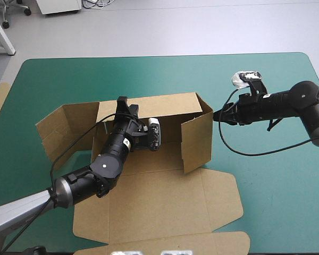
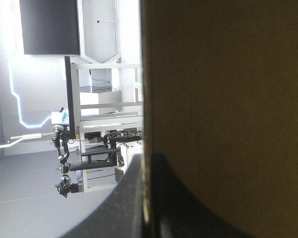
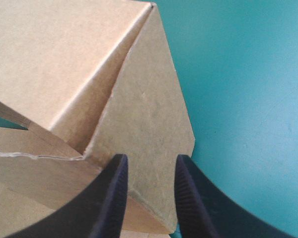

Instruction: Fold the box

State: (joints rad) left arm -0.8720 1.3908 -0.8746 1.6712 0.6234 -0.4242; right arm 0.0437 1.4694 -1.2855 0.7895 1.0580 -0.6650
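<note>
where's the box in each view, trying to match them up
High view: the box lies mid-table, back wall and right end flap raised, lid flat toward the near edge.
Left wrist view: brown board fills most of the scene, pinched between the left gripper's fingers.
Right wrist view: the raised right end flap stands just ahead of the open right gripper.
Shared landmark: that flap, in high and right wrist views only.

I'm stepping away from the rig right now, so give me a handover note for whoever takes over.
Left gripper: jaws shut on the box's back wall, holding it upright.
Right gripper: jaws open, tips at the right side flap's outer face.
Done: back wall and both side flaps raised; left flap splays outward.
Left: tuck the flaps in, raise the remaining panels, now flat on the teal-green cover.
</note>
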